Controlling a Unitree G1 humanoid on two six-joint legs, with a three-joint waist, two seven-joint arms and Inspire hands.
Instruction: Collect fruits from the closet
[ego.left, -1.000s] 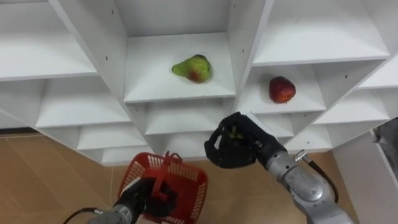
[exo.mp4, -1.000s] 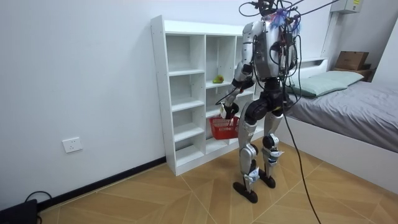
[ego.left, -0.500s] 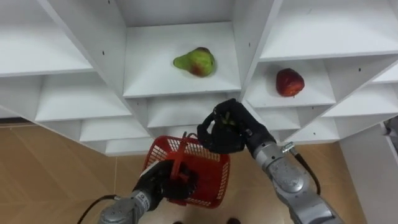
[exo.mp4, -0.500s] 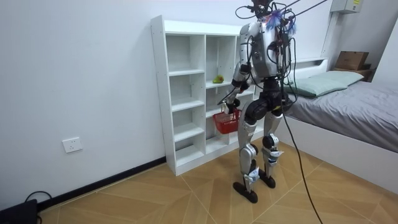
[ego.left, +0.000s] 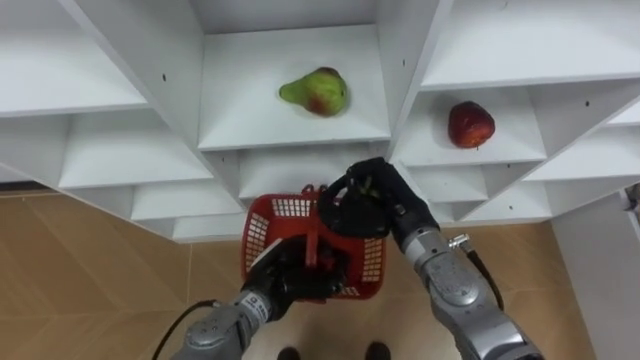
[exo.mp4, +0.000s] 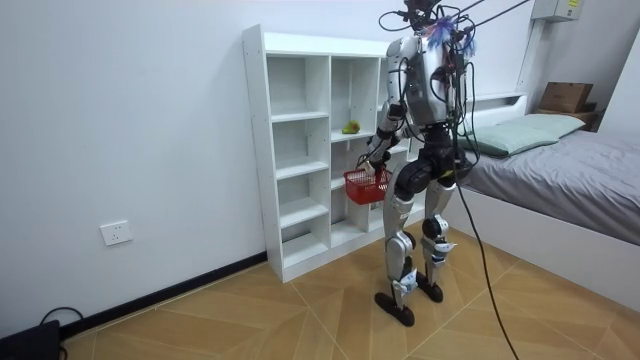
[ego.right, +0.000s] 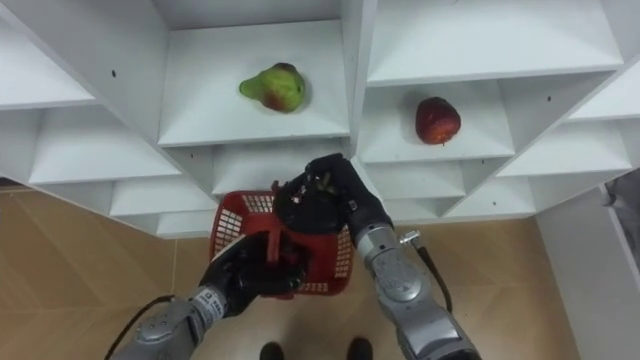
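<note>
The robot is standing upright close in front of a tall white closet (ego.left: 300, 135) of open compartments, on a wooden floor (ego.left: 90, 270). A bed (exo.mp4: 560, 170) is lying behind it, toward the room view's right.

Between the robot and the closet's lower shelves, a red mesh basket (ego.left: 275, 225) is hanging at about hip height. The left hand (ego.left: 290, 280) is gripping it from the near side, its fingers wrapping round the red handle.

The right hand (ego.left: 365, 205) is hovering directly over the far right part of the basket. Its fingers are curling tightly around a small green fruit (ego.left: 370, 186), of which only slivers are showing between them. What kind of fruit it is cannot be told.

Two more fruits are lying on the shelves above that hand, neither touching it. A green pear (ego.left: 316, 90) with a reddish blush is resting on its side in the middle column's compartment, above and slightly left of the hand. A red apple (ego.left: 470, 124) is sitting in the neighbouring compartment to the right, with the closet's upright divider standing between the two fruits.

Low on the wall at the room view's left, a white socket (exo.mp4: 117, 233) is showing.
</note>
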